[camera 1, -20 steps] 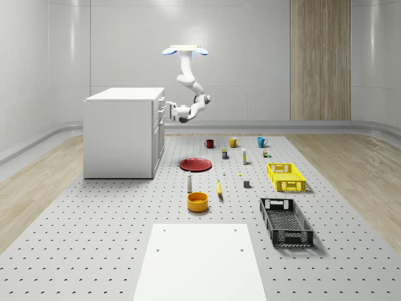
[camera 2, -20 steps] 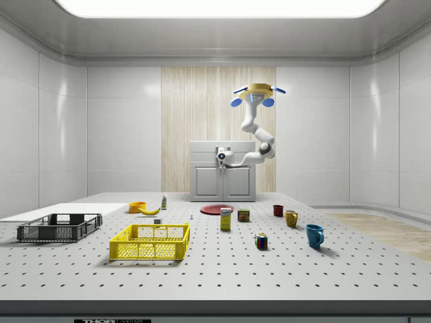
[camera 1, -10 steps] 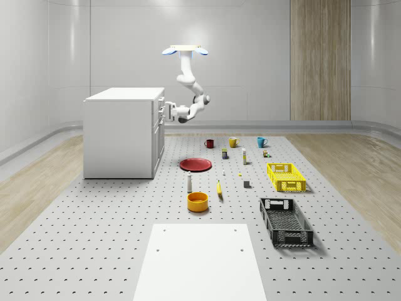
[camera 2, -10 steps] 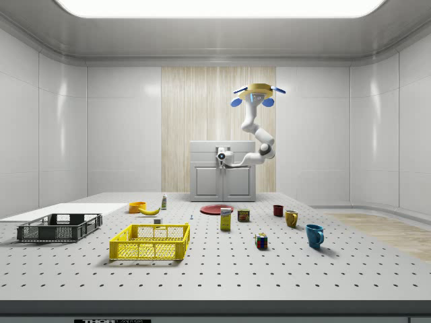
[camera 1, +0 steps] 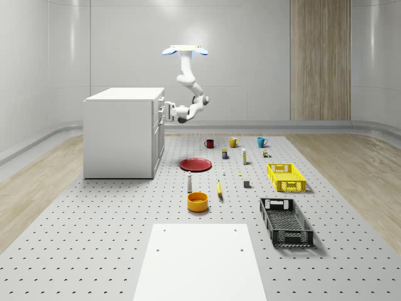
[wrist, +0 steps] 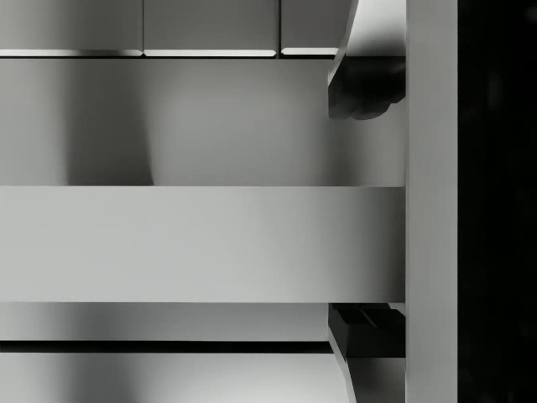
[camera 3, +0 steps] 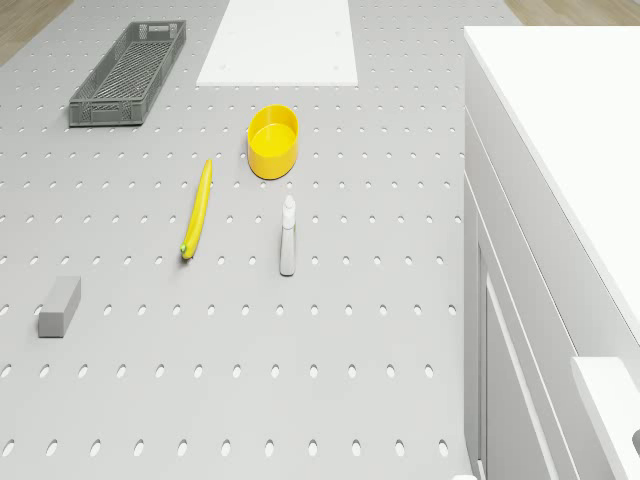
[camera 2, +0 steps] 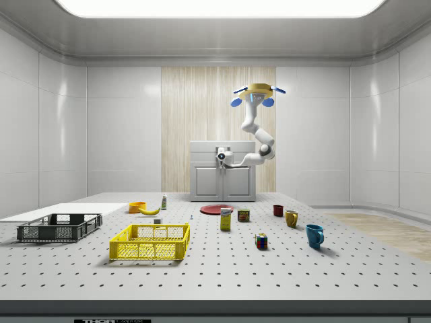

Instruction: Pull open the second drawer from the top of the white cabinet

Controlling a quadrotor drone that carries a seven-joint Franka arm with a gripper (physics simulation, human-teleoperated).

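Drawer: second drawer (wrist: 84,126) sits shut and flush in the front of the white cabinet (camera 1: 119,135), left of centre in the whole-scene view; no gap shows along its seams.
Handle: the pale bar of the handle (wrist: 201,243) runs across the middle of the wrist view, standing off the drawer front.
End effector: end effector (wrist: 365,210) is spread wide, one dark pad above the bar and one below, with the lower one at the bar's edge and the upper one apart from it. It has not closed yet.
Just changed: over the last second the arm's elbow (camera 1: 202,99) has not visibly moved, and the drone has kept its place.
Meaning: the reach looks finished to me. Clamping on the bar and pulling straight out come next.
Drone: drone (camera 1: 184,50) hovers high over the desk (camera 1: 94,238), just off the cabinet's front.
Around: a red plate (camera 1: 195,164) lies on the desk near the cabinet's foot, clear of the drawer's path.
Writing: "THORLABS" can be read on the front of the desk, below its edge; the small packs on the desk are too small to tell.
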